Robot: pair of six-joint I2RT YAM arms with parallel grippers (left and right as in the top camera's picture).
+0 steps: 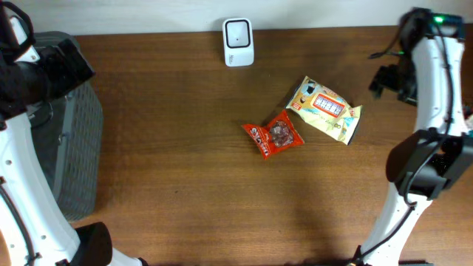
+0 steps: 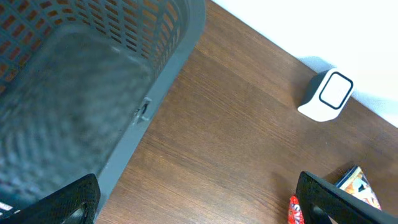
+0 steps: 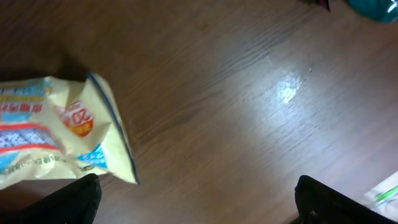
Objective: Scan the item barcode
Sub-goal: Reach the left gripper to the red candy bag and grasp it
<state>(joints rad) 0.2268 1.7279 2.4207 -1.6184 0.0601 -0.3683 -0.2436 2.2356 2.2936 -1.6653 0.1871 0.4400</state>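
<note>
foil-like plastic, glossy and crinkled, makes up both snack bags on the wooden table (image 1: pixel 170 148). the yellow packet (image 1: pixel 325 109) and the red packet (image 1: pixel 273 136) lie flat, right of centre and nearer than the white scanner (image 1: pixel 238 42). they are close together, but i cannot tell if their corners touch. i judge each to be light, soft and slippery, apt to buckle or slide under a pinch, with contents that may crush. a sealed edge looks the best place to hold, nipped flat so the barcode face is left clear. the right gripper (image 3: pixel 199 205) stands wide open with nothing between its fingers, just beside the yellow packet's end. the left gripper (image 2: pixel 199 205) is likewise spread and empty above the grey basket (image 2: pixel 93 74), well apart from both bags.
</note>
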